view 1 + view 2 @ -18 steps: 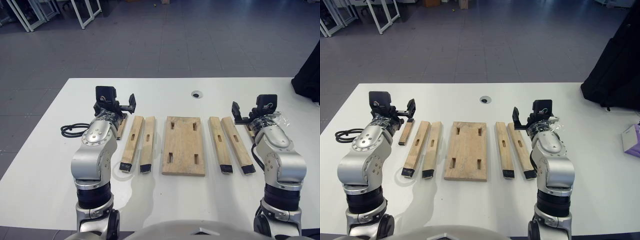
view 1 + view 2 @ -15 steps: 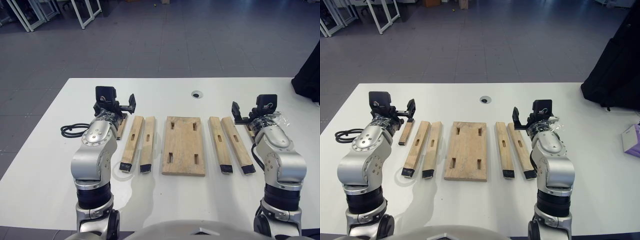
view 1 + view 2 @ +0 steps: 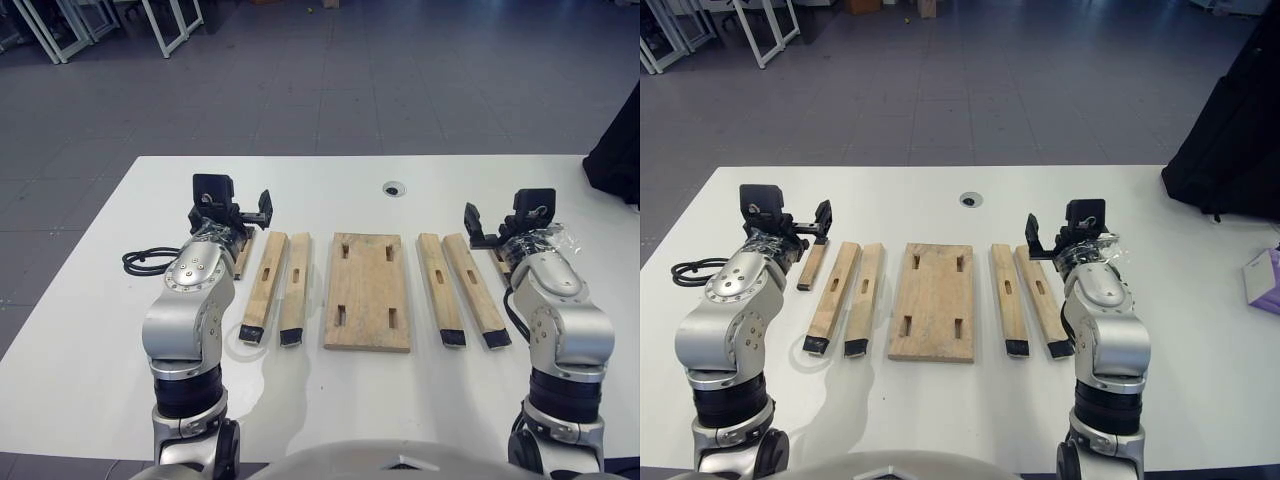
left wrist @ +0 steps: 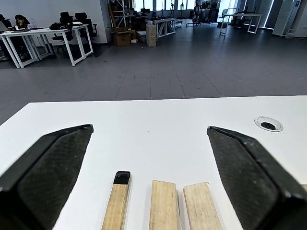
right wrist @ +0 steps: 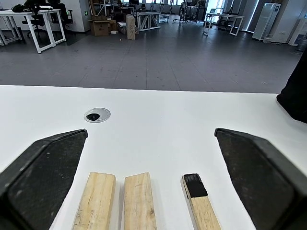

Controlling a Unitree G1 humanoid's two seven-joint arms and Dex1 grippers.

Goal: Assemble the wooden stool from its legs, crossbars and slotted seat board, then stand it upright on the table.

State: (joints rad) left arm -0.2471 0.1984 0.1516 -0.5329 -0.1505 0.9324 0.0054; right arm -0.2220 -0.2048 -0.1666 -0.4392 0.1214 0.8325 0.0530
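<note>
Legs (image 3: pixel 265 285) fore-aft — far ends just under both arms.
L end effector (image 4: pixel 149 135), R end effector (image 5: pixel 151 134) wide open; seat board (image 3: pixel 367 290) midway btwn.

No text, number or label can be read on the slotted seat board (image 3: pixel 367 290), the wooden legs (image 3: pixel 265 285) or the white tabletop (image 3: pixel 330 190). Any print on the purple box (image 3: pixel 1265 278) is too small to make out.

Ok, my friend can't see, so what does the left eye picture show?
A slotted seat board lies flat on a white table, with two wooden legs on each side. The left end effector and right end effector are open near the legs' far ends, holding nothing.
</note>
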